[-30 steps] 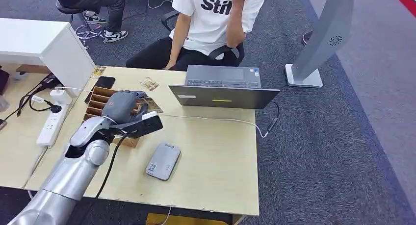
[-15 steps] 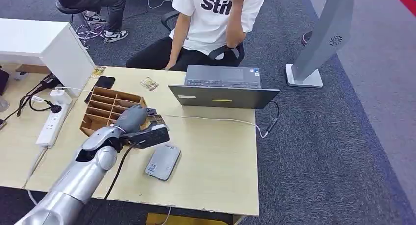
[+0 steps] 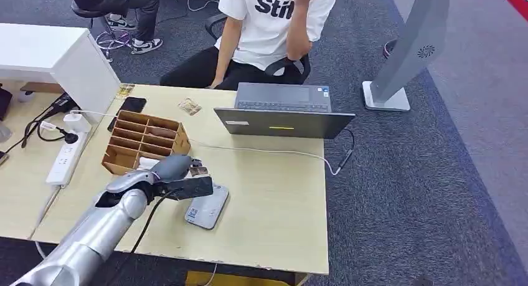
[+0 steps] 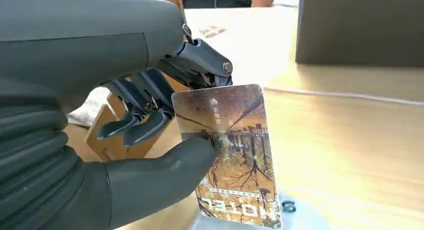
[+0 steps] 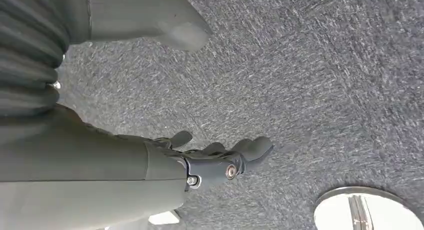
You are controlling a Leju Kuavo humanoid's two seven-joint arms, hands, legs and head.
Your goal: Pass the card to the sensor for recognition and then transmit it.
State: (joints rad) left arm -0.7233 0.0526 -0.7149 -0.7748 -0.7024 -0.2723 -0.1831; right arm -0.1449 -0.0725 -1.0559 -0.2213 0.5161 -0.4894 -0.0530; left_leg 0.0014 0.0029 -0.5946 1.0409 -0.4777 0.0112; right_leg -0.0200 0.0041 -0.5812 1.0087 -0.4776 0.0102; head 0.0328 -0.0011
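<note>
Card: looking thin, light, stiff, glossy; probably slipping easily.
Left hand: pinching its edge, thumb against fingers, over sensor.
Right hand: hanging, holding nothing, fingers loosely spread.

A brown-and-gold tree picture is printed on the card; the sensor is grey, the table pale wood, and the divided box brown.
</note>
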